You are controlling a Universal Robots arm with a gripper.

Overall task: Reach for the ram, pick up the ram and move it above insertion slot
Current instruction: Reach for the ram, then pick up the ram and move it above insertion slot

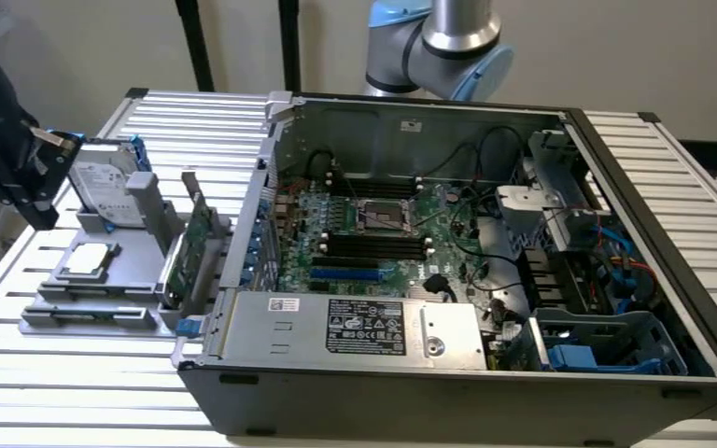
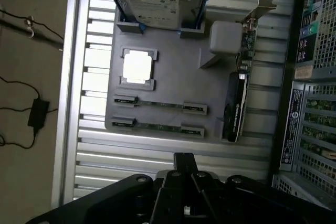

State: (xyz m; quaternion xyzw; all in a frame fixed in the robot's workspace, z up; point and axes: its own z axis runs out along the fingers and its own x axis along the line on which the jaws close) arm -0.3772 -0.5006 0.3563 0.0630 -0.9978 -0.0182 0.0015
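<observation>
A: Looking at the gripper (image 2: 184, 158). Hanging over the bench (image 2: 105, 153), just off the edge of the gray tray (image 2: 178, 77). Pinching shut, holding nothing.

B: Looking for the ram (image 2: 159, 126) now. Lying on its thin edge in the tray, tucked between little gray clips, apart from the gripper.

A: Sitting right beside a second ram stick (image 2: 160, 104), too.

B: Worrying about that. Maybe going down pinched shut like this and knocking on top of the ram, not going around it.

A: Or maybe bumping the second ram stick, being so near.

B: Thinking about the hold, too. Being so thin and smooth, maybe slipping or tipping while going up.

A: Maybe sticking in the clips and dragging the whole tray along.

B: Also eyeing the big green card (image 2: 239, 95), standing tall at the side of the tray nearest the computer case (image 1: 458, 383). Maybe getting clipped on the way over.

A: And looking at the insertion slot (image 1: 377, 245), lying deep inside the case, with wires (image 1: 477, 275) close by. Maybe hitting the case wall or snagging a wire by travelling too low.

B: Maybe ending up crooked over the slot as well, from a tilted hold.
</observation>
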